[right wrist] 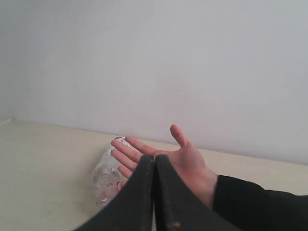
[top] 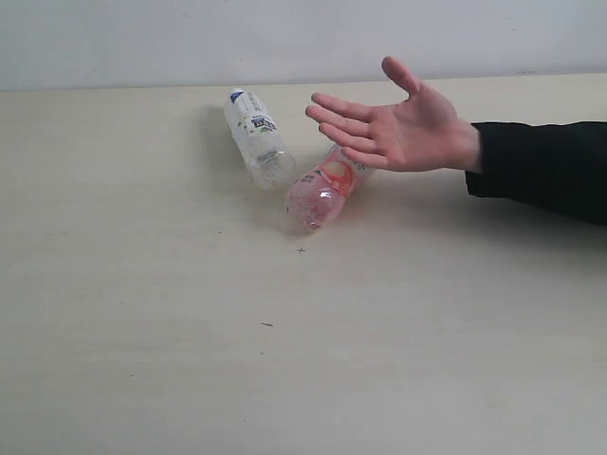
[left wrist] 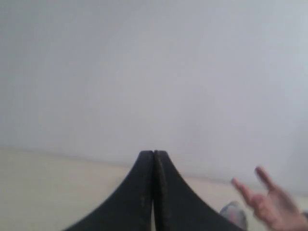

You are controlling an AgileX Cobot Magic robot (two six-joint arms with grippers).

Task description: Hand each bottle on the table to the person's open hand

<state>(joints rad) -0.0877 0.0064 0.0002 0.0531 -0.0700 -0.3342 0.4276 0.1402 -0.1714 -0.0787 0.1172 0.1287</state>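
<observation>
The left claw and right claw are matte black, their curved sides tapering to narrow tips.

Clear plastic bottle with blue cap lies on its side, upper centre, cap toward the far edge. Pink-tinted plastic bottle lies on its side just right of it, its neck end hidden behind the bare open hand. The hand is palm up with fingers spread and a black sleeve, entering from the right. Both bottles lie on the pale cream wood-grain table.

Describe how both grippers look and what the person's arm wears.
Left gripper: two matte black fingers, broad at the base, curving to narrow tips. Right gripper: the same, with a small tan speck low on one finger. The person wears a black sleeve.
</observation>
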